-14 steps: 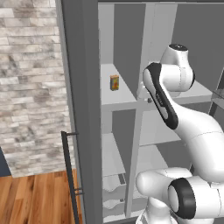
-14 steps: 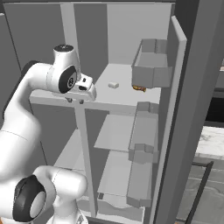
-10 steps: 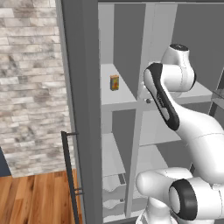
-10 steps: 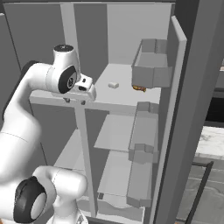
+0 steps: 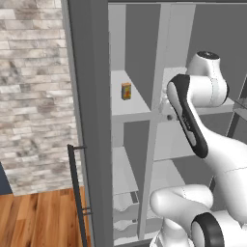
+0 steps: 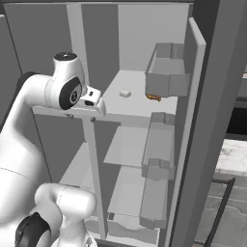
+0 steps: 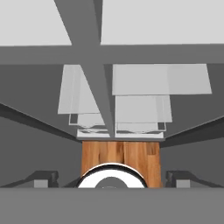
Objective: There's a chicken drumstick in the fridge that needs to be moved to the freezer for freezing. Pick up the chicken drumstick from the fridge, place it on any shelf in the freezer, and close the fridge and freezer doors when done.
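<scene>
I see both doors open, brick wall (image 5: 34, 96) and wood floor (image 5: 43, 217) at 9 o'clock. Left camera alone shows orange carton (image 5: 126, 90) on freezer shelf (image 5: 130, 107). Right camera shows golden-brown drumstick (image 6: 153, 97) on fridge shelf (image 6: 126, 99), under door bin (image 6: 166, 77). Gripper (image 6: 94, 100) at divider; grip unclear.

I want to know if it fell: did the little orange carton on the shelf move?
No. The carton stands at the same spot on its freezer shelf as before.
</scene>
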